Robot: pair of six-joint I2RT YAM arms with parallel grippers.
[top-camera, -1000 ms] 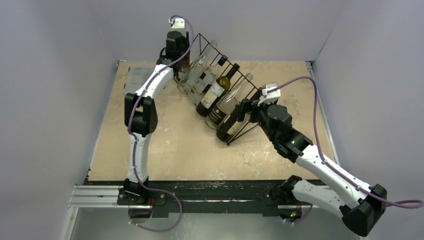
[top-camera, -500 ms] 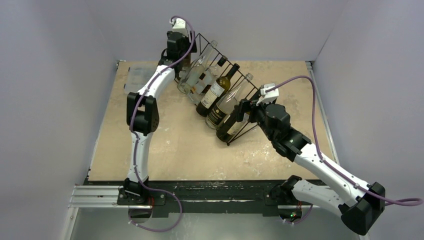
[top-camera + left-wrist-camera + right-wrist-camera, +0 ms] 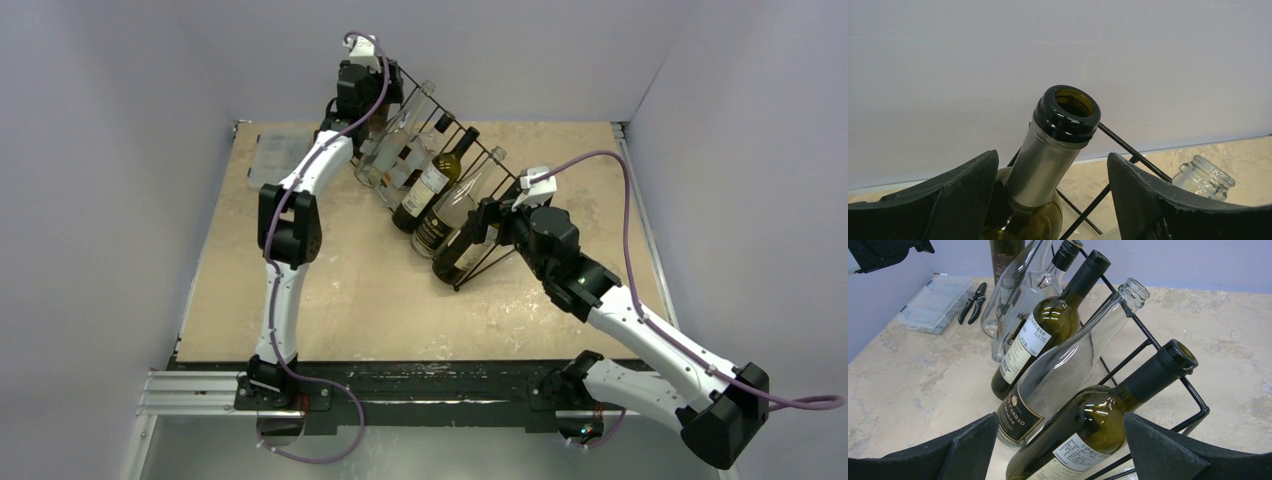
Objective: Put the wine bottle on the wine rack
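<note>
The black wire wine rack (image 3: 508, 172) runs diagonally across the table with several bottles lying in its slots. The wine bottle (image 3: 1058, 150), green glass with a silver foil neck and a black lip, leans in the far left slot against a rack wire (image 3: 1133, 147). My left gripper (image 3: 1052, 156) is open around its neck, with a gap on each side. In the top view the left gripper (image 3: 365, 100) hides most of that bottle. My right gripper (image 3: 1060, 417) is open astride a dark green bottle (image 3: 1098, 425) in the near right slot, touching nothing.
A clear plastic box (image 3: 265, 160) and black pliers (image 3: 973, 302) lie at the far left of the table. A clear glass bottle mouth (image 3: 1205, 175) shows beside the left fingers. Walls close in the back and both sides.
My left gripper has opened off the wine bottle's neck and shifted slightly to the right. The bottle stays in its slot. The right arm has barely moved.
</note>
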